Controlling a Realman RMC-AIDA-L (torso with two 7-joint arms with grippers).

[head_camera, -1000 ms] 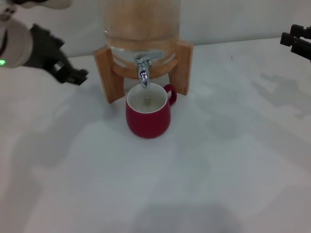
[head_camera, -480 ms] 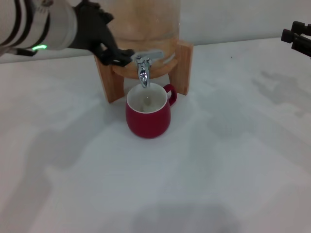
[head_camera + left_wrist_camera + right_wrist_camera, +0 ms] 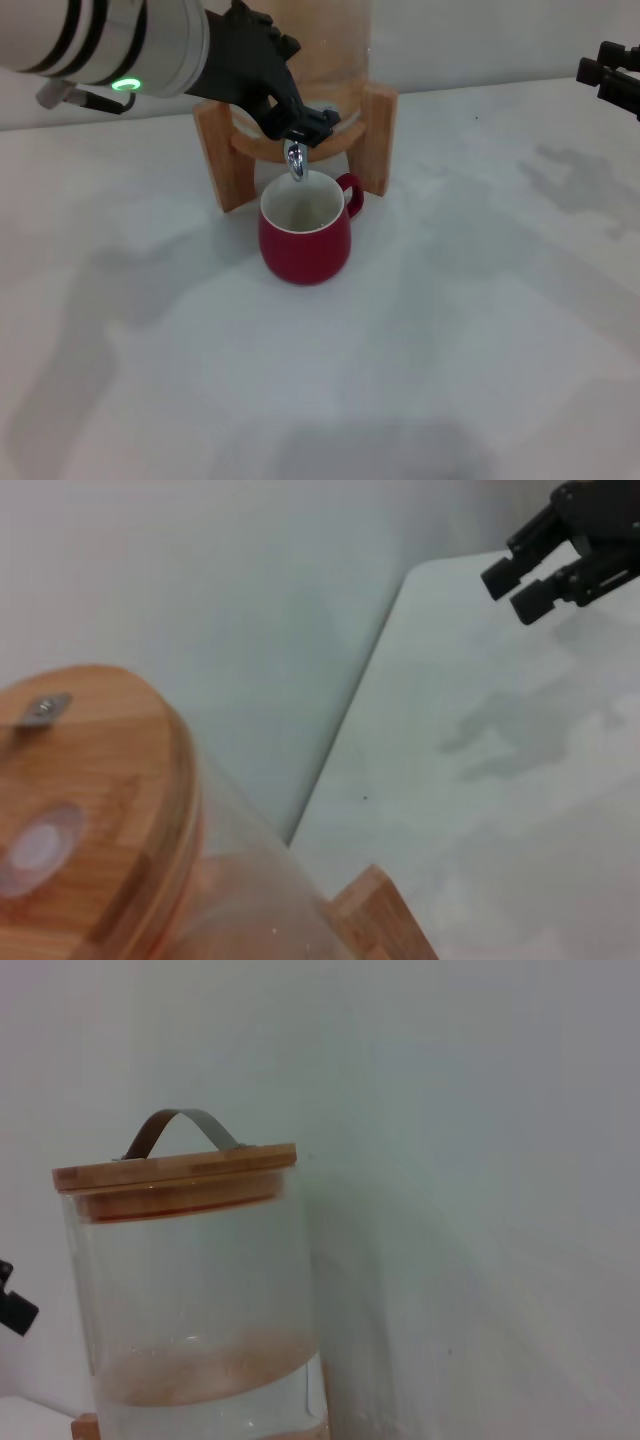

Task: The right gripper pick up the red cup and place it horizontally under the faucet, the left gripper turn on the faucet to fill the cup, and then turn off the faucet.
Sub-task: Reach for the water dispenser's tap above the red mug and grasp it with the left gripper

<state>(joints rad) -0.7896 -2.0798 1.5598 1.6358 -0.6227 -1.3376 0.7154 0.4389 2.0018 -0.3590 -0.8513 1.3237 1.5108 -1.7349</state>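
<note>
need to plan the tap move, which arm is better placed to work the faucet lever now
Left. The left gripper is already on the faucet lever, right above the red cup. The right gripper sits far off at the table's right edge.

The left tool [image 3: 300,122] covers the faucet [image 3: 296,162] lever; its grip seems undecidable.

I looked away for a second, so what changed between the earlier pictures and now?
The left gripper swung in from the table's left side to the faucet and now covers its lever. The red cup and the right gripper stayed put.
</note>
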